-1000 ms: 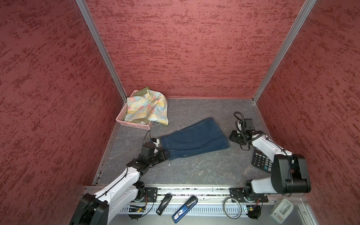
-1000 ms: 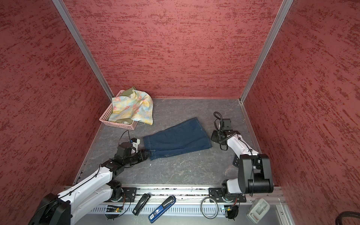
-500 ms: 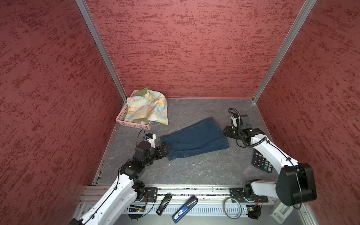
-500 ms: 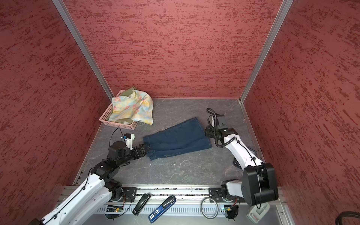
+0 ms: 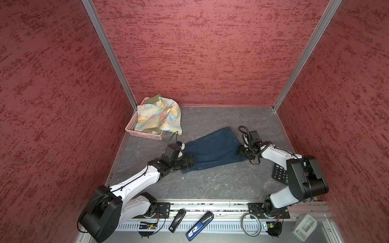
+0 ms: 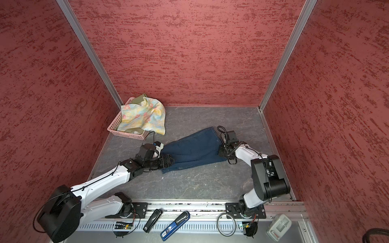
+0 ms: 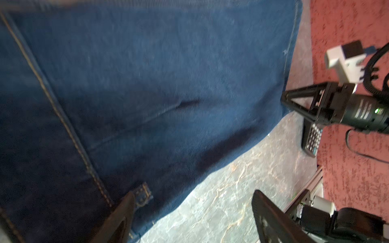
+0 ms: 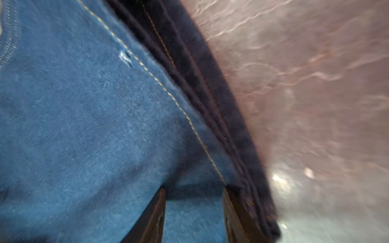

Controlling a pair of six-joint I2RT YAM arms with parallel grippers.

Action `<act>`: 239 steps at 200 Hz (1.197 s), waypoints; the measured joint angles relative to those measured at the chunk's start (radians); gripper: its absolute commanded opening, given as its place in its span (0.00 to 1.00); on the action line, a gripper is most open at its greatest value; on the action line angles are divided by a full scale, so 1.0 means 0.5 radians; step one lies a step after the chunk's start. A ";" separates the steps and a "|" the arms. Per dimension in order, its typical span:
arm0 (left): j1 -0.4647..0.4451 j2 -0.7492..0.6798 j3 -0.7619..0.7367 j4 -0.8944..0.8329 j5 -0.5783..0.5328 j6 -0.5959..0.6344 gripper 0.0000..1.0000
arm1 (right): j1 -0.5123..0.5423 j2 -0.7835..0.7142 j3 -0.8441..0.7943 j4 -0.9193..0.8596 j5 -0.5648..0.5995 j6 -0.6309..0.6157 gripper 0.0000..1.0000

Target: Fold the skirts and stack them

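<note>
The denim skirt (image 5: 212, 147) is coarse, matt dark blue twill with tan stitched seams. The floral skirt (image 5: 157, 115) is thin, soft, creased pastel cloth, and the olive skirt (image 5: 154, 98) beneath it is plain matt cloth. At far left, the basket (image 5: 145, 134) is pink perforated plastic. The tabletop (image 5: 210, 185) is grey, marbled and smooth, with a faint sheen. The walls (image 5: 200, 52) look rough and red, like plaster, and the corner posts (image 5: 109, 54) are brushed metal. The arm shells (image 5: 136, 181) are smooth white plastic with matt black joints.

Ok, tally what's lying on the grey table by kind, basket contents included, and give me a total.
Skirts: 3 (dark blue denim skirt, pastel floral cloth skirt, olive green cloth skirt)
Baskets: 1 (pink perforated plastic basket)
Calculators: 1 (black push-button calculator)
Total: 5
</note>
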 measured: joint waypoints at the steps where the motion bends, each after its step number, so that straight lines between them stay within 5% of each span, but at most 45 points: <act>1: 0.000 0.000 -0.004 0.000 0.001 -0.001 0.87 | 0.000 0.000 0.000 0.003 0.001 0.000 0.46; 68: -0.002 -0.015 -0.154 0.023 0.014 -0.038 0.85 | 0.001 0.120 0.131 0.031 0.031 0.006 0.49; 130: -0.001 0.164 -0.021 -0.005 -0.002 -0.047 0.85 | -0.006 -0.277 0.188 -0.224 0.175 0.117 0.73; 170: -0.001 0.208 0.029 -0.033 -0.008 -0.050 0.85 | -0.072 -0.575 0.017 -0.200 0.189 0.309 0.77; 239: -0.001 0.220 0.051 -0.067 -0.022 -0.042 0.85 | -0.296 -0.539 -0.372 0.056 -0.064 0.574 0.76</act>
